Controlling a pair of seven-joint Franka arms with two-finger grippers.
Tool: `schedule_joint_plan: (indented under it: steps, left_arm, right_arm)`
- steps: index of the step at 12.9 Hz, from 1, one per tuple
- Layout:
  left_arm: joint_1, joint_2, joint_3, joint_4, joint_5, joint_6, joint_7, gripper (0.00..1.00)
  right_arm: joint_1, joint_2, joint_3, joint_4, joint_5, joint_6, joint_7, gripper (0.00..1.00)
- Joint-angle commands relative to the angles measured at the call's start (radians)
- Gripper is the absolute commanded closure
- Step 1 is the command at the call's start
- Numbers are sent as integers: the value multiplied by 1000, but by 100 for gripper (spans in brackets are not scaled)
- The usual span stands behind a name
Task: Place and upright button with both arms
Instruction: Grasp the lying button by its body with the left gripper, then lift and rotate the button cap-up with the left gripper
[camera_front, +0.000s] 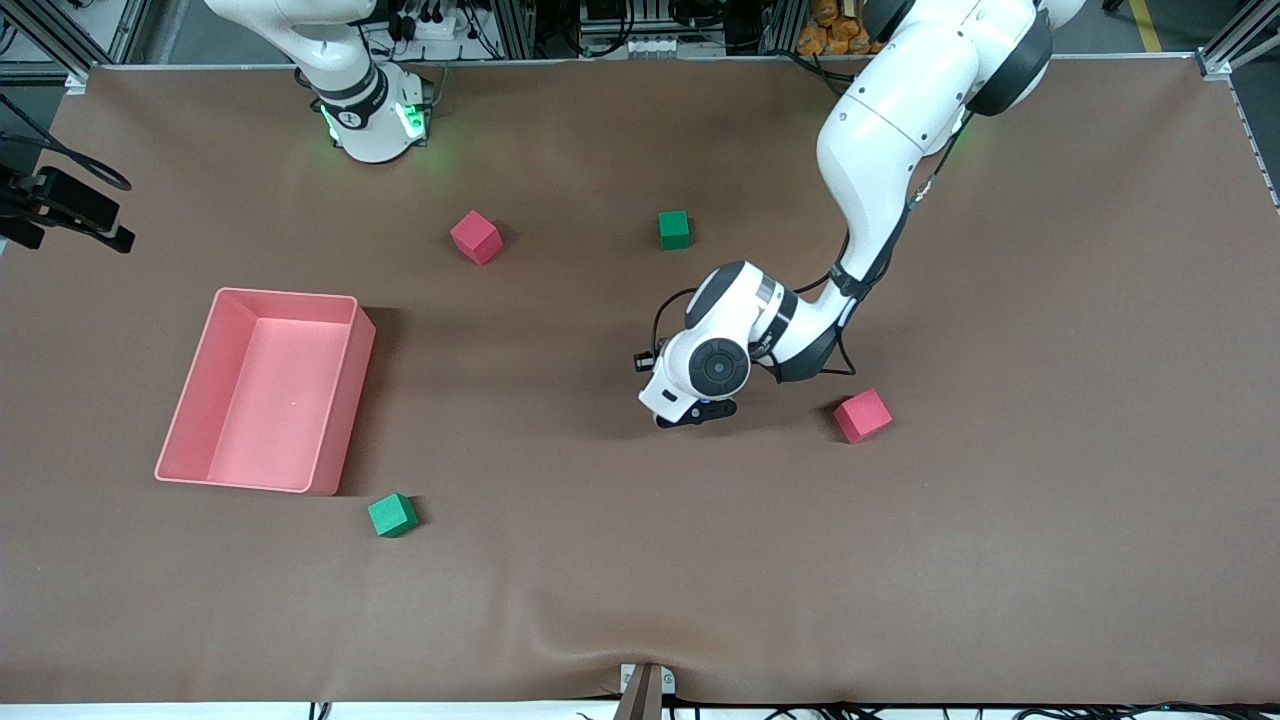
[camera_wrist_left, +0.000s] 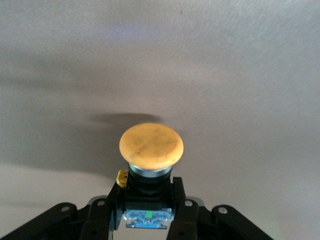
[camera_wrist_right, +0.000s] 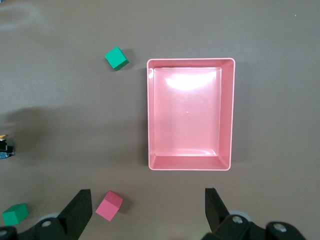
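Left gripper (camera_wrist_left: 148, 212) low over table (camera_front: 1000, 550), clamping button (camera_wrist_left: 151, 146); right gripper (camera_wrist_right: 147, 205) open

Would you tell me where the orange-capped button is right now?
The button sits in the left pincer, low over the mat's middle.

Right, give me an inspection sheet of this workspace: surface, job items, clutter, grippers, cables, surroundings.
Surface: brown mat-covered table, a wrinkle at the edge nearest the front camera.
Job's things: small push-button with round orange cap and black body, clamped by its body in the left gripper.
Clutter: two red foam cubes, two green foam cubes, pink rectangular plastic bin with nothing in it.
Grippers: left gripper shut on the button, low over mid-table; right gripper open, above the bin.
Cables: black cable along the left arm.
Surroundings: aluminium framing and wiring past the table's edge.
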Motion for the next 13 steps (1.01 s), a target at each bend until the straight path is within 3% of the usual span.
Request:
schedule_joint_plan:
  steps: [1, 8, 13]
  left_arm:
    - [-11, -50, 1, -1, -17, 20, -71, 100]
    - [-84, -93, 14, -1, 17, 193, -335, 100]
    - [-155, -91, 14, -1, 316, 256, -593, 100]
  right_arm:
    - [-1, -5, -1, 8, 7, -12, -11, 0]
    - [-3, -3, -1, 8, 7, -10, -11, 0]
    - [-4, 18, -1, -1, 4, -18, -12, 0]
